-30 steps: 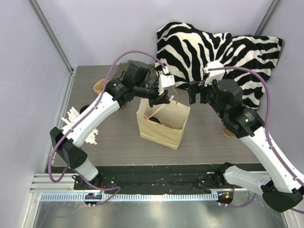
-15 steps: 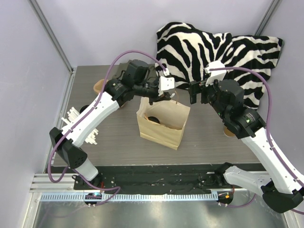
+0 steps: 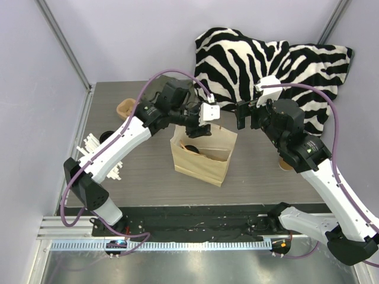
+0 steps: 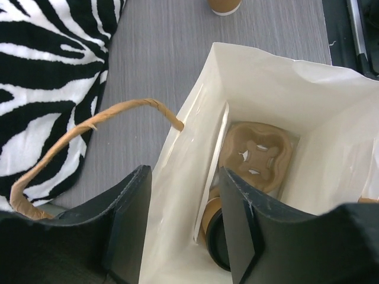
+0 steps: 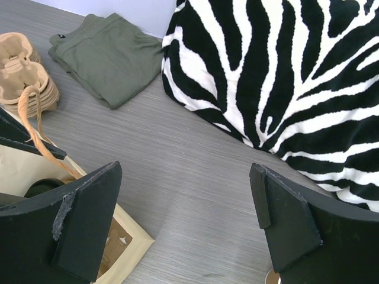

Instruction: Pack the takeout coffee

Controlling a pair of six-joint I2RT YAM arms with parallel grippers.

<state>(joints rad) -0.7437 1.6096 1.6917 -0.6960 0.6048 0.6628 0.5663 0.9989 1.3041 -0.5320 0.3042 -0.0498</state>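
The takeout coffee point(image 4: 211, 220), a brown paper cup with a black lid, lies at the bottom of the open paper bag point(image 4: 177, 236), next to a moulded cup carrier point(image 4: 258, 155). From above, its lid shows as a dark round point(image 3: 190, 147) inside the bag point(image 3: 198, 168). My left gripper point(image 4: 185, 177) is open at the bag's back rim, both fingers over the bag's opening. The twisted paper handle point(image 4: 89, 127) arches free to the left. My right gripper point(image 3: 241, 118) hangs open over bare table right of the bag, holding nothing.
A zebra-striped cloth point(image 3: 266, 59) covers the back right. A folded green cloth point(image 5: 109, 53) and a stack of cup carriers point(image 5: 23, 74) lie at the back left. White sticks point(image 3: 95, 148) lie at the left edge. Another brown cup point(image 4: 225, 5) stands under the right arm.
My left gripper's jaws have parted from shut to open at the bag's rim, and the wrist has turned slightly. The right arm has not moved.
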